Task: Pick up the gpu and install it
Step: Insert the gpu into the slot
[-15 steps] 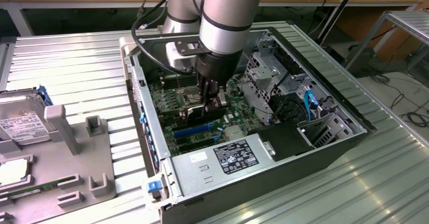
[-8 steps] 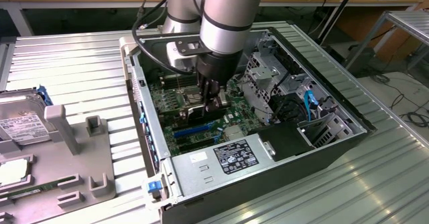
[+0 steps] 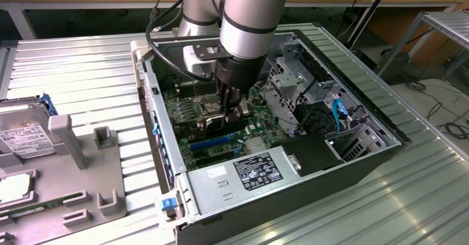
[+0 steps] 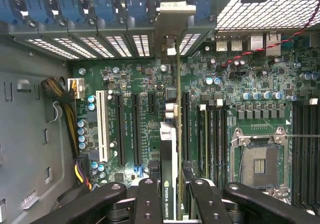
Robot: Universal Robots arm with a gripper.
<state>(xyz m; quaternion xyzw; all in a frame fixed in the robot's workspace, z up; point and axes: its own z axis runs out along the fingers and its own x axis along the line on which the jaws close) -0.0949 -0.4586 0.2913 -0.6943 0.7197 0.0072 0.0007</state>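
Exterior view: the arm (image 3: 245, 20) reaches straight down into an open computer case (image 3: 366, 105) lying on its side on a ribbed metal desk (image 3: 81, 74). The gripper (image 3: 233, 110) sits low over the green circuit board (image 3: 183, 107), near the middle of the case.

From the wrist, the gripper's fingers (image 4: 148, 199) are pressed against both faces of the gpu (image 4: 169, 184), pinching it. The card stands on edge over the board, running from the gripper to the case's back wall, where its silver bracket (image 4: 172, 22) meets the row of slot openings. Whether its lower edge is fully seated in a slot cannot be told.

The fit is tight. Long black slots (image 4: 121, 129) and a white slot (image 4: 102, 126) lie on one side of the card. Another black slot and the processor socket (image 4: 260, 164) lie close on the other side. Small round parts on the board crowd the card's edge. A yellow and black wire bundle (image 4: 62, 102) hangs along the case wall beyond the white slot, well apart from the card.

In the case, the power supply (image 3: 242, 179) fills the near end. A metal drive cage (image 3: 289, 83) and blue cables (image 3: 339, 110) stand on the exterior view's right, near the arm.

On the desk at the exterior view's left, a grey holder (image 3: 81, 162) carries a hard drive (image 3: 22, 132) and a green memory stick (image 3: 37, 206).
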